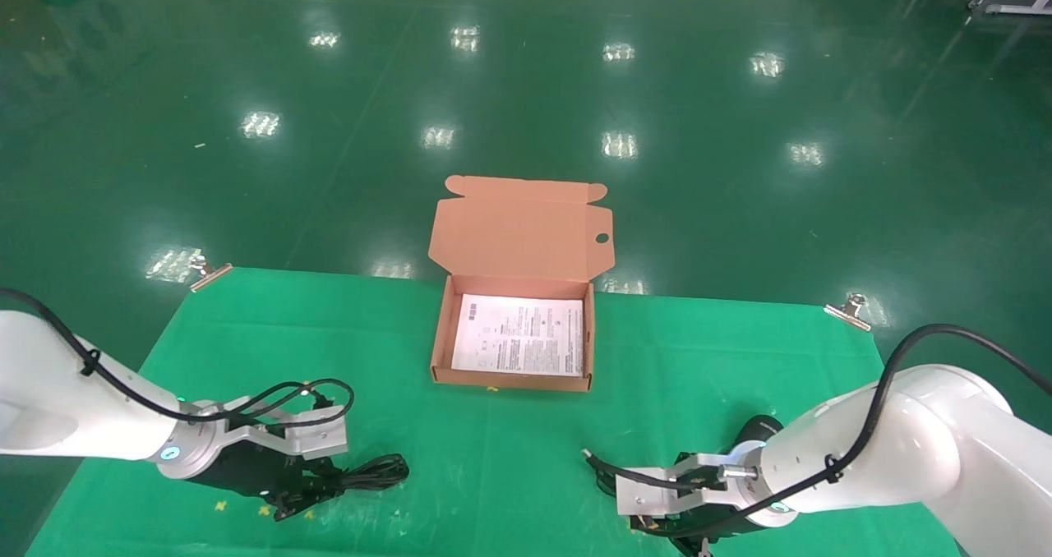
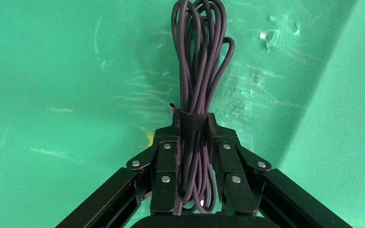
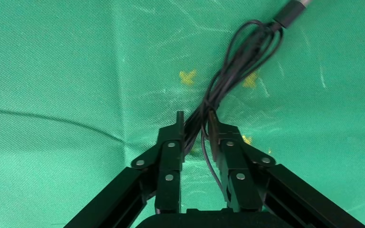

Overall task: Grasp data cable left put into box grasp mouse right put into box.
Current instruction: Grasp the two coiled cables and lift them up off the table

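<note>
The data cable [image 2: 197, 57], a long black bundle of loops, lies between my left gripper's [image 2: 193, 121] jaws, which are shut on it at its band. In the head view this gripper [image 1: 306, 495] is low over the cloth at the front left and the cable [image 1: 380, 471] sticks out to the right. My right gripper [image 3: 196, 124] is shut on the mouse's thin cord [image 3: 233, 61], with the USB plug [image 3: 292, 10] beyond. It sits at the front right [image 1: 637, 526]. A black rounded shape [image 1: 758, 428] behind its wrist seems to be the mouse. The box [image 1: 440, 335] stands open at mid-table.
The box's lid [image 1: 522, 228] stands up at the back and a white leaflet [image 1: 519, 335] lies inside. Metal clips [image 1: 209, 273] [image 1: 851, 310] hold the green cloth at the far corners. Yellow marks [image 3: 187, 76] dot the cloth.
</note>
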